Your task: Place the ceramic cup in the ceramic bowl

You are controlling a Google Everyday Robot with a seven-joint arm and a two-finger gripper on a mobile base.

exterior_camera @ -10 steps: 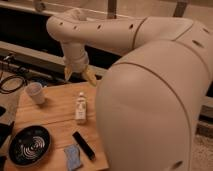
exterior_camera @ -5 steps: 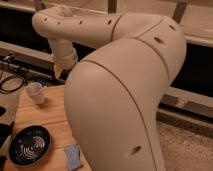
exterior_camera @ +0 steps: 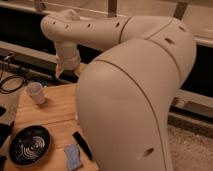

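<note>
The small white ceramic cup [exterior_camera: 35, 92] stands upright at the far left of the wooden table [exterior_camera: 55, 107]. The black ceramic bowl [exterior_camera: 30, 145] with white spiral lines sits at the table's front left, nearer to me than the cup. My gripper [exterior_camera: 68, 72] hangs from the white arm above the table's back edge, to the right of the cup and higher than it, holding nothing that I can see. The arm's large white body hides the right half of the table.
A black bar-shaped object [exterior_camera: 82, 145] and a blue-grey cloth-like item [exterior_camera: 74, 157] lie right of the bowl. Black cables [exterior_camera: 12, 82] lie off the table's left. A dark ledge with a rail runs behind the table.
The arm has moved slightly and still hides the table's right half, including the white bottle seen earlier. The cup and bowl have not moved on the table.
</note>
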